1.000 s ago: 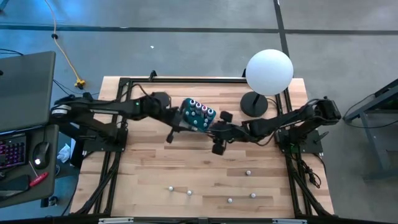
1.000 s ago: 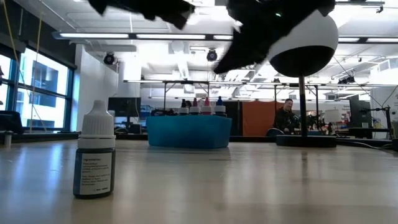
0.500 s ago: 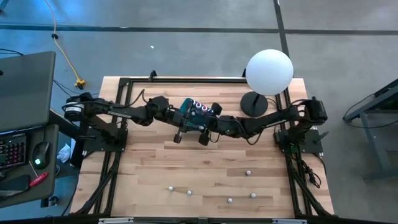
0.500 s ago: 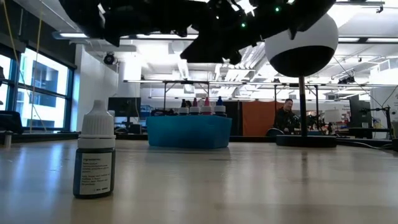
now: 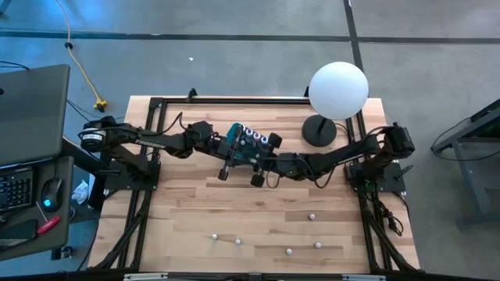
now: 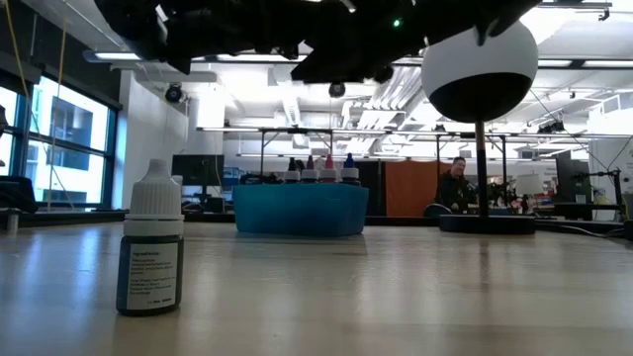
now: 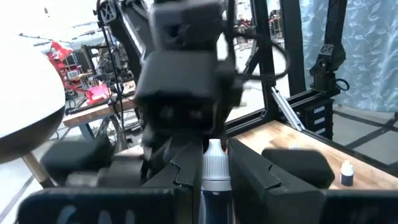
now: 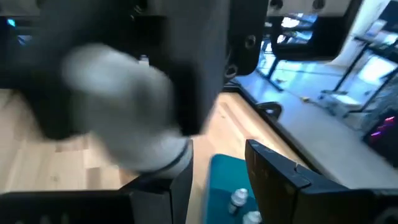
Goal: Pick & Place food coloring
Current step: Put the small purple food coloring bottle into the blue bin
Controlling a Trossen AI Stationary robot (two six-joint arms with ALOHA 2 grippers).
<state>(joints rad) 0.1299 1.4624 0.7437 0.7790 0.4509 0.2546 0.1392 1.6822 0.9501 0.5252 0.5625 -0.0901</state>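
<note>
Food coloring is in the grip of the left gripper (image 7: 214, 186): a tiny dropper bottle with a white cap and dark blue body (image 7: 215, 180) stands upright between its two dark fingers (image 7: 180, 177), which are closed on it. In the high view this left gripper (image 5: 234, 150) hovers at the near edge of the teal square plastic box (image 5: 248, 148) at the middle back of the light wooden table (image 5: 258, 226). The right gripper (image 5: 262, 164) meets it there, just beside the box, its fingers standing apart with nothing seen between them; its wrist camera looks past a blurred pale shape down onto the box and white caps inside.

More white-capped bottles (image 6: 318, 170) stand upright in the box, pink and blue tips showing above the rim. Five small bottles (image 5: 312, 216) lie scattered well apart across the table's near half. One dark bottle with a white cap (image 6: 151, 252) stands upright close to the low camera. A big white globe lamp on a black round base (image 5: 338, 90) stands at the back right corner. A person (image 6: 455, 186) sits far off in the room.
</note>
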